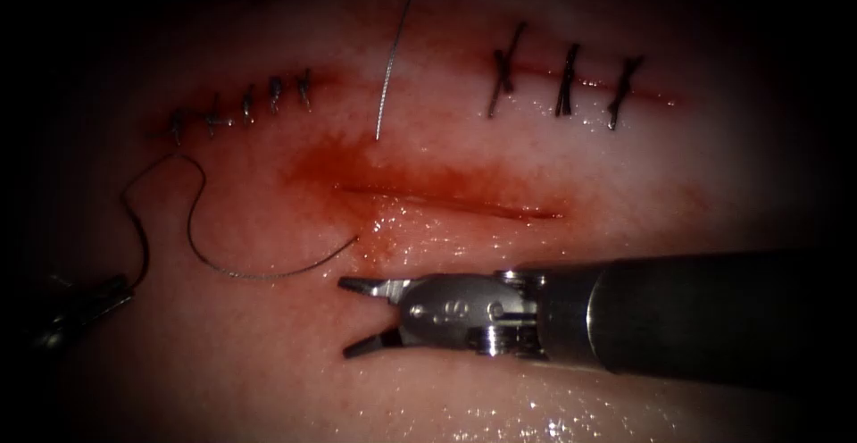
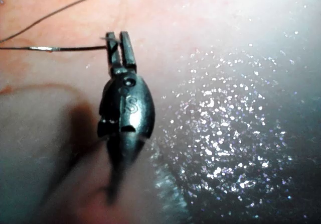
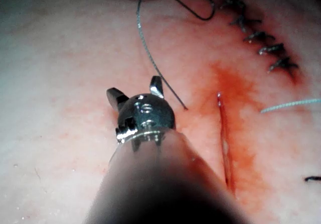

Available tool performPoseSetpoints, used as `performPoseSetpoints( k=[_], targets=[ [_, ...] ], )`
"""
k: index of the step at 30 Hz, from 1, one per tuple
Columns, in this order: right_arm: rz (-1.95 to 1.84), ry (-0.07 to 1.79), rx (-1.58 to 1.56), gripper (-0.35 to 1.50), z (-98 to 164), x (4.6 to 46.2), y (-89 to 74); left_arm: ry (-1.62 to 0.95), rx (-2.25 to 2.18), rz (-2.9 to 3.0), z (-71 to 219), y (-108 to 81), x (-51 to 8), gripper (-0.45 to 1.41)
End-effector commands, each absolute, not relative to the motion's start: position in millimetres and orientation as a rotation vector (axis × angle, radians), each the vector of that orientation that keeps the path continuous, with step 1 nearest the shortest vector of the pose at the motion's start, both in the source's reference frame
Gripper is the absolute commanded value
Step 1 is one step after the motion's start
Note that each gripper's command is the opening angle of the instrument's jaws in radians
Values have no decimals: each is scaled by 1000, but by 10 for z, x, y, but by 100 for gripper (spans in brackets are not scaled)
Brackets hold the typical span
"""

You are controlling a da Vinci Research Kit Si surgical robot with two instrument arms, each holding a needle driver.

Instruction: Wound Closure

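The open cut [image 1: 446,200] runs across the middle of the tissue [image 1: 268,371], ringed by red fluid [image 1: 330,171]. The curved needle [image 1: 259,277] is left of and below the cut; my left tool holds it. Its thread meets the tissue by the cut's left end, and in the right wrist view the thread sits on the surface. Dark thread [image 1: 134,220] loops from the needle's tail to the tissue near the cut, and my left tool [image 1: 120,287] is shut on the needle [image 2: 65,48] at its jaw tips [image 2: 117,34]. My right tool [image 1: 346,316] hovers just below the cut, open and empty [image 3: 133,85].
Two stitched cuts lie beyond the open one: a row of dark stitches at the upper left [image 1: 245,105] and three at the upper right [image 1: 564,81]. A pale loose thread [image 1: 393,50] hangs down between them, ending just above the red fluid.
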State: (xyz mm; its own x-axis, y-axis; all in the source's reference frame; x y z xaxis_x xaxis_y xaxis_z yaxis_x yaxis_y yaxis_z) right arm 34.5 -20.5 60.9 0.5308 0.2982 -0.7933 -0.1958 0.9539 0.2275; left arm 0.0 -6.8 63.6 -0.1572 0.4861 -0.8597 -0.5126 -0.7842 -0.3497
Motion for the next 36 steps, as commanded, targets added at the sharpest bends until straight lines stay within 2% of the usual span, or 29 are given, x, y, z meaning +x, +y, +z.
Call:
performPoseSetpoints(
  k=[1, 9, 11, 12, 13, 14, 24, 36],
  targets=[
    [302, 961, 110, 98, 626, 349, -201, 28, -1461, 1994, 644, -78, -6, -45],
    [318, 938, 66, 103, 670, 365, -182, 32, -1454, 2000, 649, -75, -6, -45],
    [315, 931, 63, 94, 680, 369, -181, 30, -1455, 2000, 649, -74, -7, -45],
    [315, 929, 58, 84, 684, 370, -181, 30, -1455, 1999, 649, -74, -7, -45],
    [313, 928, 54, 51, 689, 371, -181, 34, -1456, 2004, 649, -73, -7, -45],
    [295, 921, 70, -35, 694, 368, -184, 32, -1454, 2004, 648, -71, -7, -45],
    [219, 884, 165, -35, 664, 350, -213, 63, -1458, 2019, 653, -49, -8, -45],
    [111, 889, 260, -35, 562, 364, -317, 96, -1464, 2030, 653, -46, -11, -45]
  ],
)
